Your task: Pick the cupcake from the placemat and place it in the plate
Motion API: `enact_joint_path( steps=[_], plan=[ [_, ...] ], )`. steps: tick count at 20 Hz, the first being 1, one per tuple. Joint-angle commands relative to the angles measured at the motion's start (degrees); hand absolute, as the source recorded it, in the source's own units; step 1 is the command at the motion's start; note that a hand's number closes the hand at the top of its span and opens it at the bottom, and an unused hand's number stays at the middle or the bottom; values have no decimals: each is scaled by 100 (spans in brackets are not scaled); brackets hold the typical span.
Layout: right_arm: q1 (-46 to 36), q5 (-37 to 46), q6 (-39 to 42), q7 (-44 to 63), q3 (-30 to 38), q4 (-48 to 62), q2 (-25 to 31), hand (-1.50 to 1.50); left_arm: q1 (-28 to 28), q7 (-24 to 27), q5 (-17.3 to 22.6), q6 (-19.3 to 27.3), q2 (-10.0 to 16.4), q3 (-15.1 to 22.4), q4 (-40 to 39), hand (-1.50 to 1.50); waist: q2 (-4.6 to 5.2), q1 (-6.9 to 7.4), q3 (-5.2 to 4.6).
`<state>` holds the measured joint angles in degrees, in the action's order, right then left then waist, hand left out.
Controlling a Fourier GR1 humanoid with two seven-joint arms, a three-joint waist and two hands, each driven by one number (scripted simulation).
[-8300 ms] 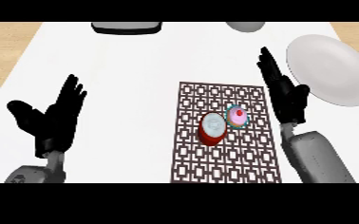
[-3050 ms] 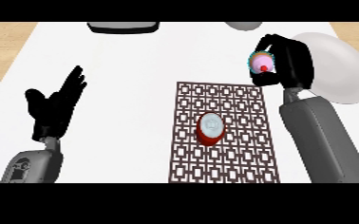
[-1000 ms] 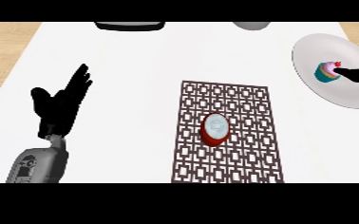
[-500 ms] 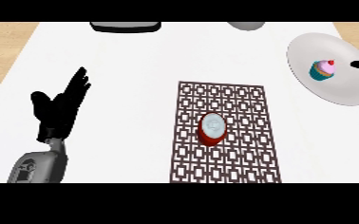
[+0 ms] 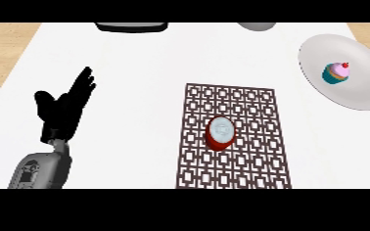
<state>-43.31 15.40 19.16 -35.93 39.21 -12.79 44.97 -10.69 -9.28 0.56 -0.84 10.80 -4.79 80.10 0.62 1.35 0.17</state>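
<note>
Pink-frosted cupcake (image 5: 336, 72) stands upright on the white plate (image 5: 345, 95), well apart from the brown lattice placemat (image 5: 253, 103), where a red can (image 5: 220, 132) sits. The left hand (image 5: 65, 108) rests open at the left of the bench (image 5: 145, 68), fingers straight. The right hand is out of view. Little seems at risk: only an arm sweeping past the plate could tip the cupcake.

Small cupcake with teal wrapper, pink frosting and red cherry (image 5: 335, 73), upright on a round white plate (image 5: 320, 50). Dark brown lattice-patterned rectangular placemat (image 5: 254, 156) lies well apart, at centre.
</note>
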Motion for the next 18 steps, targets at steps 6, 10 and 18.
enact_joint_path(
  steps=[6,10,18],
  plan=[
    [224,-177,221,-211,97,184,417,-150,-43,-21,-106,17,-65,85,38,0,25,63,8],
    [399,-157,304,-179,120,276,792,-150,-61,-25,-54,-12,-43,30,43,0,47,96,16],
    [879,35,117,-624,-68,325,665,-150,93,235,-81,-8,-43,-26,32,0,54,117,21]
  ],
)
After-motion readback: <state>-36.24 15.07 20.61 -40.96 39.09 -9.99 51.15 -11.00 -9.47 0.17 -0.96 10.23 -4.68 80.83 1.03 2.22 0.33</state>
